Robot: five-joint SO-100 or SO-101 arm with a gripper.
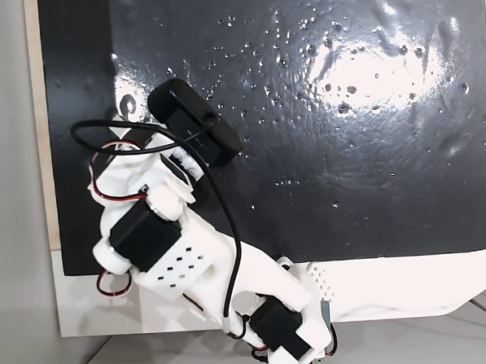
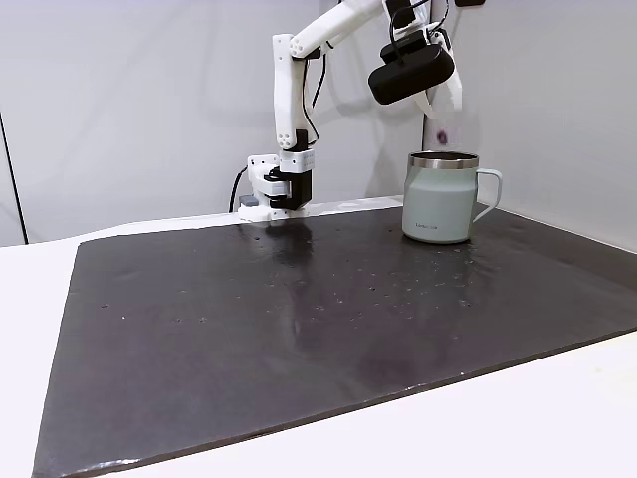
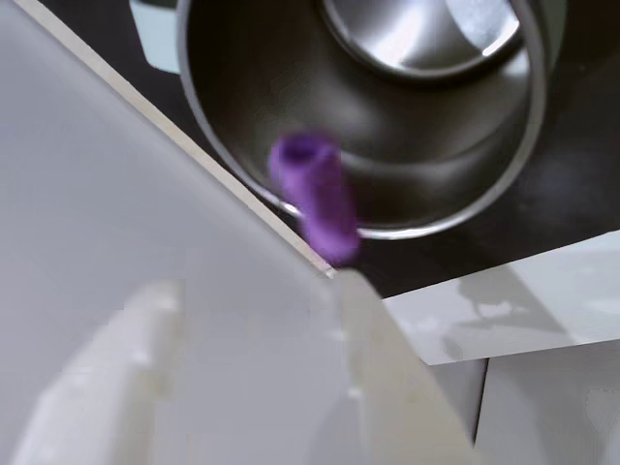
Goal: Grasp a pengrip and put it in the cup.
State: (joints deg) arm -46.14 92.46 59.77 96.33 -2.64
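The cup, a pale grey-green steel mug with its handle to the right, stands at the back right of the black mat. In the wrist view I look down into the cup's shiny inside. The purple pengrip is blurred, just past the tip of one pale finger and over the cup's near rim. In a fixed view the pengrip shows as a small purple spot in the air between my gripper and the cup's mouth. My gripper is open, its fingers slightly apart with nothing between them.
The black mat covers most of the white table. My arm's base stands at the back edge, left of the cup. From above, the arm and its black camera cover the mat's left side.
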